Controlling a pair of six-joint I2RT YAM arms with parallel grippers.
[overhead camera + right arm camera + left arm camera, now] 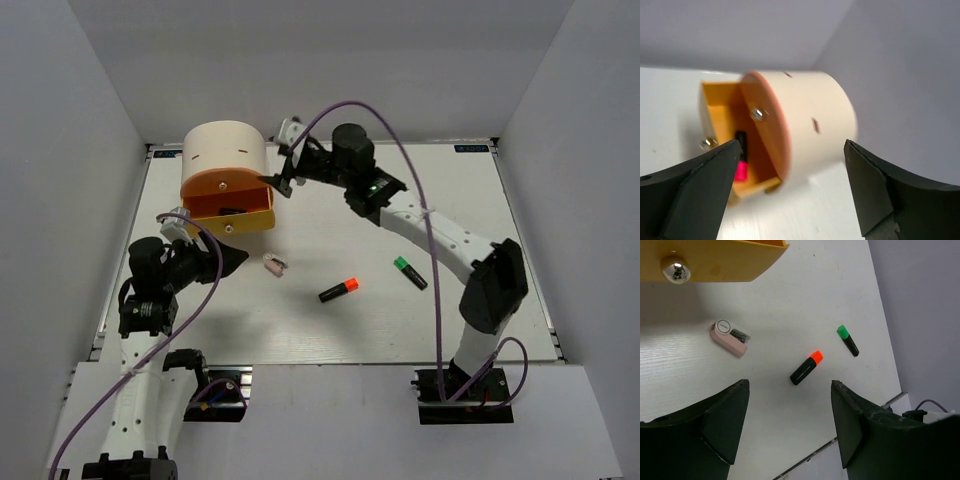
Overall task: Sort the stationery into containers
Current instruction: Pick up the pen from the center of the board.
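Seemingly light, stiff and slick, the orange-capped marker (806, 367) suits a pinch across its black barrel; left gripper (788, 390) and right gripper (791, 147) both gape empty.

A white tabletop (330, 330) — grey enclosure walls (60, 150) on three sides.

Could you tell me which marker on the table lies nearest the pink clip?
The orange-capped marker; the green-capped marker lies farther right, beyond it.
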